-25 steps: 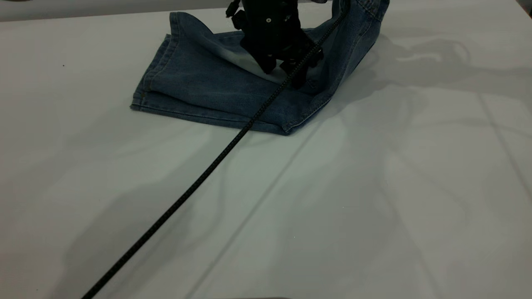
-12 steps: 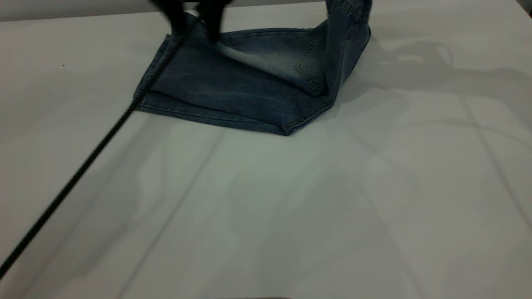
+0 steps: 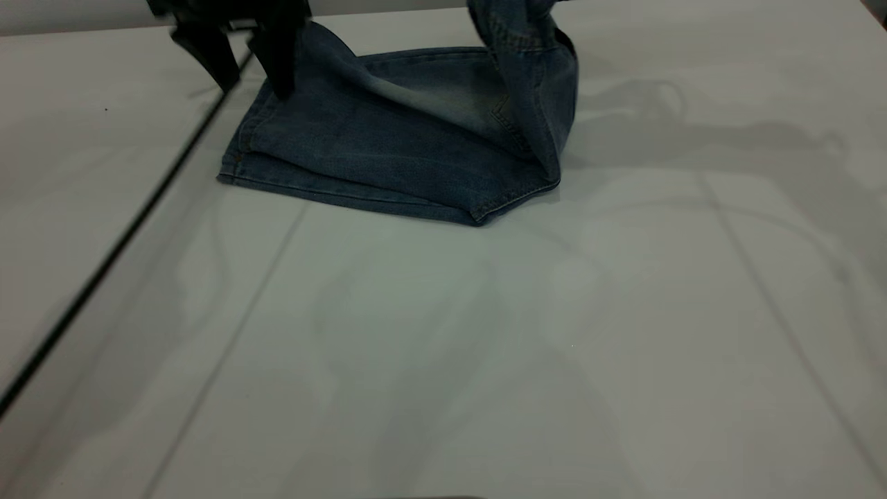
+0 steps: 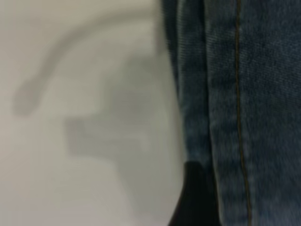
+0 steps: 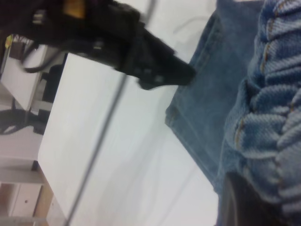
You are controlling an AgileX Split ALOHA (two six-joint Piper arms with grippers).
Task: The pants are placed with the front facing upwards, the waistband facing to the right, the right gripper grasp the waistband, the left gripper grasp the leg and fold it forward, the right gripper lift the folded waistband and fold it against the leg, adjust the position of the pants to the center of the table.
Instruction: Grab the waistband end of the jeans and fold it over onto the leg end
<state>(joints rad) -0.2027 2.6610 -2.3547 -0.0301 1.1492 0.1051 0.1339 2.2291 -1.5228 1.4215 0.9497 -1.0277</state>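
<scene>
Gripping the waistband (image 5: 277, 117), my right gripper (image 5: 244, 202) holds it raised above the folded pants (image 3: 388, 152), which lie near the table's (image 3: 485, 346) far edge. Spread-fingered and empty, my left gripper (image 3: 242, 62) hangs at the pants' far-left hem corner. Wide bare tabletop stretches toward the near edge.

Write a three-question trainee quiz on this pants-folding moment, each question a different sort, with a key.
1. True or false: the pants lie wholly flat on the table.
2. Which part is lifted? A) leg hem B) waistband C) nothing
3. Fill in: the left gripper hovers by the pants' ____ hem, jaws open.

Key: 1 false; 2 B; 3 leg
</scene>
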